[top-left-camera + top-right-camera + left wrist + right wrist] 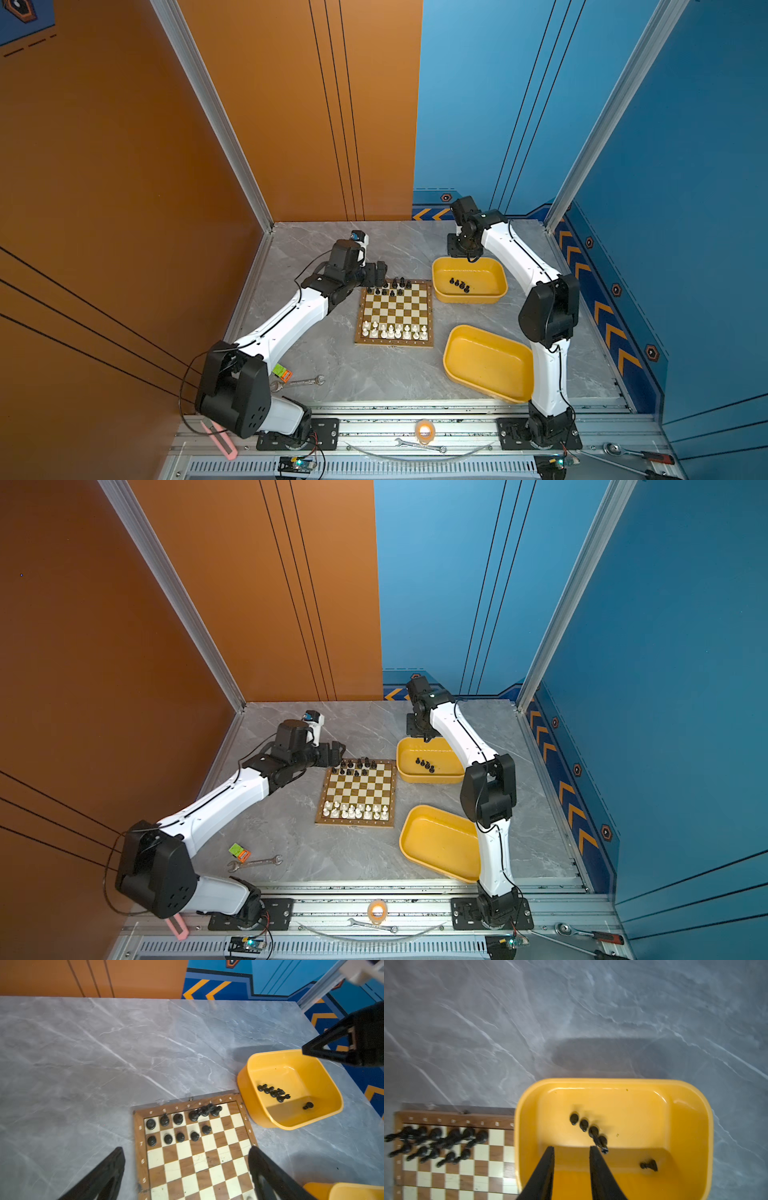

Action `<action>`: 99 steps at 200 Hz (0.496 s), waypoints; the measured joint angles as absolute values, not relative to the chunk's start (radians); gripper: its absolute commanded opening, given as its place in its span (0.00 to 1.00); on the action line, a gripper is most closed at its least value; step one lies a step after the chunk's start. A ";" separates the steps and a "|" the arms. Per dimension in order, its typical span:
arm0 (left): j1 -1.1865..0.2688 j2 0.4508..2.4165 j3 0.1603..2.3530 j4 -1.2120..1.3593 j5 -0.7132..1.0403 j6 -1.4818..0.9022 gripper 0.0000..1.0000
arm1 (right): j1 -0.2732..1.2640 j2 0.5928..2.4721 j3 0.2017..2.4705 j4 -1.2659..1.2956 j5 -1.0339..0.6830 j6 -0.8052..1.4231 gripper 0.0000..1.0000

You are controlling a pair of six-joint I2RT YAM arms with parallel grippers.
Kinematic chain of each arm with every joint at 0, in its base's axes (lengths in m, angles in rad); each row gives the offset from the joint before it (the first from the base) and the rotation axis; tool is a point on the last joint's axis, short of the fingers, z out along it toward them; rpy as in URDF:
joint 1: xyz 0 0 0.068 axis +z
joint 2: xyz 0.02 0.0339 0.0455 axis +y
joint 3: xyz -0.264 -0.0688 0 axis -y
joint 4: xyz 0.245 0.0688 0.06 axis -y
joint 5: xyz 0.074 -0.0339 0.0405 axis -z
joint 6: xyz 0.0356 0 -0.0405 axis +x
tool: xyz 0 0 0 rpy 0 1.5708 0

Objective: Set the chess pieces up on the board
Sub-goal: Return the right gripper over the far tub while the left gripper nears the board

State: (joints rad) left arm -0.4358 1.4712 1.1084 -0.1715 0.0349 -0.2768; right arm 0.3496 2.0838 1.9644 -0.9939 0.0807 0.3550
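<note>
Grey marble tabletop [332, 365] is shared: at the board's [395, 309] far-left corner the left gripper [376, 272] is held wide apart, empty. Loose black pieces [588, 1128] are left in the far yellow tray [612, 1081], below the right gripper [572, 1147], parted and empty; one should be pinched singly, neighbours being touched easily.

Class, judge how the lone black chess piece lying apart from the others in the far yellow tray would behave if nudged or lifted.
The lone black piece lies on its side on the shiny floor of the yellow tray; round-bodied, it would probably roll or skid if nudged. It looks tiny beside the right gripper, so likely light, rigid, easy to fumble.
</note>
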 measured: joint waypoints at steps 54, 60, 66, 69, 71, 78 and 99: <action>-0.505 1.617 1.218 -0.175 0.054 -0.274 0.93 | 0.348 2.032 1.744 -0.955 0.070 0.355 0.30; -0.510 1.633 1.234 -0.176 0.055 -0.274 0.93 | 0.348 2.032 1.734 -0.952 0.067 0.355 0.30; -0.515 1.647 1.251 -0.178 0.056 -0.277 0.93 | 0.348 2.032 1.727 -0.948 0.064 0.355 0.29; -0.517 1.654 1.259 -0.179 0.057 -0.277 0.93 | 0.348 2.032 1.724 -0.946 0.062 0.355 0.28; -0.519 1.661 1.267 -0.180 0.057 -0.278 0.93 | 0.348 2.032 1.723 -0.945 0.062 0.355 0.28; -0.524 1.678 1.288 -0.183 0.057 -0.278 0.93 | 0.347 2.032 1.721 -0.945 0.057 0.354 0.28; -0.543 1.720 1.349 -0.200 0.057 -0.282 0.93 | 0.347 2.033 1.722 -0.928 0.056 0.338 0.26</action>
